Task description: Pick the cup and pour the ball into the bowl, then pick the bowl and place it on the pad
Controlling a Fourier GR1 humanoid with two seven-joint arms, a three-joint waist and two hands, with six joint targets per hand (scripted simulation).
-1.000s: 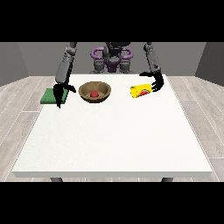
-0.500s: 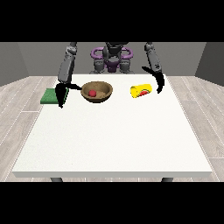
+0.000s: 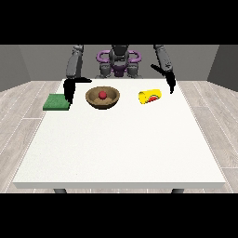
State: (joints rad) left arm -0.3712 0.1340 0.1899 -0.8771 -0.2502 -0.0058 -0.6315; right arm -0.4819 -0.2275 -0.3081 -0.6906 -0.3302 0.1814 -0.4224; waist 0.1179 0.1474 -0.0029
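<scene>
A brown bowl [image 3: 102, 99] stands on the white table [image 3: 121, 139] at the far middle, with a red ball [image 3: 102, 95] inside it. A yellow cup [image 3: 150, 96] lies on its side to the right of the bowl, its red mark facing the camera. A green pad [image 3: 56, 102] lies flat at the far left. The hand at the view's right [image 3: 170, 82] hangs above and to the right of the cup, apart from it, fingers straight and pointing down. The hand at the view's left [image 3: 69, 89] hangs between pad and bowl, fingers straight, thumb out towards the bowl, holding nothing.
The robot's purple and grey body [image 3: 119, 62] stands behind the table's far edge. The table's near half [image 3: 121, 153] stretches towards the camera. Grey plank floor [image 3: 18, 102] surrounds the table.
The hand at the view's right has let go of the cup and risen away to the right; the cup lies on the table. The hand at the view's left has lifted and shifted towards the bowl.
</scene>
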